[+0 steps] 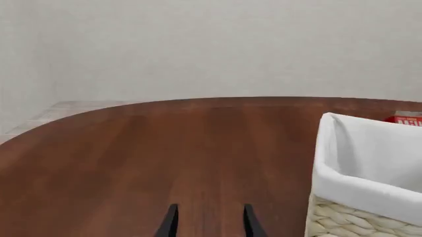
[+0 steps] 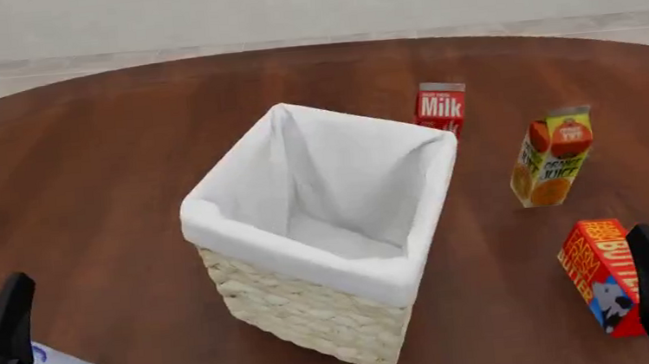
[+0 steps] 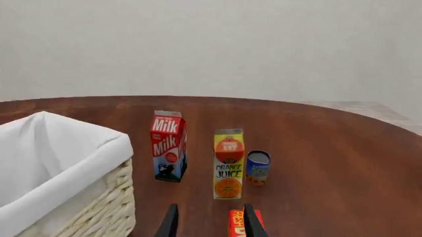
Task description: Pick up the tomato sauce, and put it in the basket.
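Simulated tabletop test scene, not a furnished room: round dark wood table (image 2: pixel 103 165), blank pale wall (image 3: pixel 211 44), tiled floor strip (image 2: pixel 83 64) beyond. Stocked like a pantry: wicker basket (image 2: pixel 311 309), milk carton (image 2: pixel 441 110), orange juice carton (image 2: pixel 551 157), butter box (image 2: pixel 601 275).

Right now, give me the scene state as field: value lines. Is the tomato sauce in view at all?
tomato sauce: not visible in any view
basket: upright, mid-table, white liner
milk carton: upright, beyond the basket's far right corner
orange juice carton: upright, right of basket
blue can: beside the juice carton, seen only in right wrist view
butter box: lying flat, close to right gripper
left gripper: open, holding nothing
right gripper: open, holding nothing
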{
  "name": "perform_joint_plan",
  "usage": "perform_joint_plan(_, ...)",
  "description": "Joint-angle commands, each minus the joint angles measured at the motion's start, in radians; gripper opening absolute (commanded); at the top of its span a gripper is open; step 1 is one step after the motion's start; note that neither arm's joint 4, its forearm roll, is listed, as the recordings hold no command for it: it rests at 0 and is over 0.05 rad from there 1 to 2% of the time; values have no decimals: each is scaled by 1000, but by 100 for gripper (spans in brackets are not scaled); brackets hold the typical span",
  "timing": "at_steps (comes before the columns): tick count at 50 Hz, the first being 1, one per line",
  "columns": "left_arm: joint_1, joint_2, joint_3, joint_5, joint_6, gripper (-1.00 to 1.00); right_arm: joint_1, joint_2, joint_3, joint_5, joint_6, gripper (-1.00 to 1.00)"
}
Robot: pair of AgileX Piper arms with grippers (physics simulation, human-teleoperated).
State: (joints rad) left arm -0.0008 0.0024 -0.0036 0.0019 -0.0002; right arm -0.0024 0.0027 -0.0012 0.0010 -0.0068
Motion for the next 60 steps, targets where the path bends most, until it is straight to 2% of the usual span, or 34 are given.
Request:
perform_joint_plan(1,1,8,3,-9,1,100,3,4,-1,-4,7,100)
perform_joint_plan(26,0,10,3,-11,1,100,8,7,0,-8,7,100)
perform_joint_plan(27,43,5,3,-6,0,100,32,8,-2,-11,59,100)
perform_joint_plan(29,28,4,3,-6,1,100,26,-2,-16,-4,136,100)
perform_joint_plan(30,28,4,3,-5,1,100,21,5,-33,14,119,100)
perform_joint_plan(31,28,3,3,-5,1,100,13,32,-73,50,69,100)
perform_joint_plan(33,28,1,3,-5,2,100,26,72,-130,83,58,100)
perform_joint_plan(35,28,0,3,-5,3,100,58,182,-203,114,3,100)
perform_joint_plan(37,28,0,3,-4,2,100,77,198,-250,160,-10,100)
perform_joint_plan(38,28,0,3,-5,3,100,84,250,-274,188,-49,100)
perform_joint_plan(40,28,0,3,-2,1,100,79,259,-302,234,-51,100)
perform_joint_plan(41,28,-1,3,-5,4,100,70,263,-325,283,-78,100)
perform_joint_plan(44,28,0,3,-2,2,100,75,275,-364,362,-98,100)
perform_joint_plan(46,28,0,3,-2,2,100,66,287,-425,465,-138,100)
perform_joint_plan(48,28,0,3,-3,3,100,63,289,-467,528,-130,100)
perform_joint_plan(49,28,0,3,-3,3,100,59,299,-502,597,-149,100)
perform_joint_plan(50,28,1,3,-3,2,100,71,292,-530,629,-103,100)
perform_joint_plan(52,28,1,2,-4,3,100,45,294,-593,707,-135,100)
perform_joint_plan(53,28,0,3,-3,2,100,26,304,-661,784,-136,100)
perform_joint_plan(54,28,0,3,-3,2,100,18,308,-666,794,-147,100)
perform_joint_plan(55,28,0,3,-4,3,100,15,315,-716,852,-147,100)
perform_joint_plan(60,28,1,3,-3,2,100,8,352,-787,997,-190,100)
